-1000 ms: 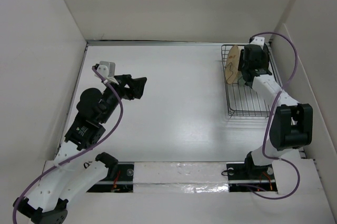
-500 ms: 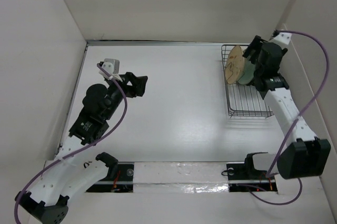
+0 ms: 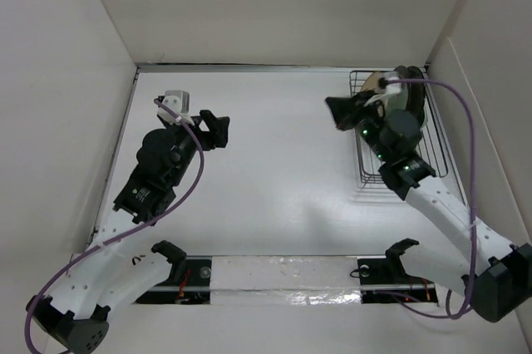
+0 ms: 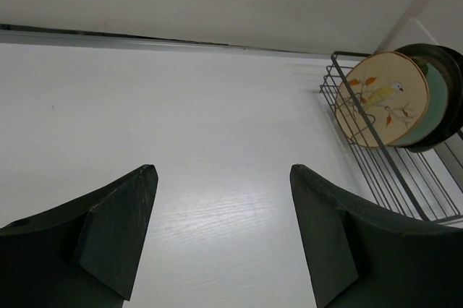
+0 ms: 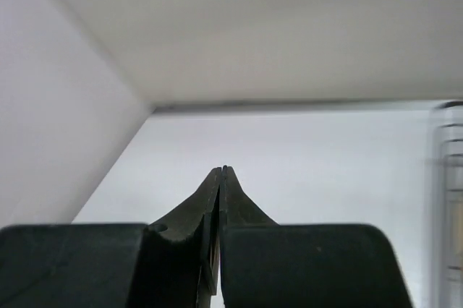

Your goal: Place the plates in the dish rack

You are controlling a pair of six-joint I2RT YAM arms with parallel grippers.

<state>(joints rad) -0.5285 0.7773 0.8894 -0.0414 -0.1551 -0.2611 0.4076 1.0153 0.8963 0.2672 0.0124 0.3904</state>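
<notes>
White table (image 3: 274,171) — plates (image 4: 383,98) in rack (image 3: 395,167); L pincer (image 4: 222,172) apart, R pincer (image 5: 221,172) together.

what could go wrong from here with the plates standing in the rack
1. The right hand is shut and empty just left of the rack, with its arm lying across the wires close to the plates. A careless swing might knock them.
2. The plates stand on edge, bunched at the rack's far end, so one jolt could tip several together.
</notes>
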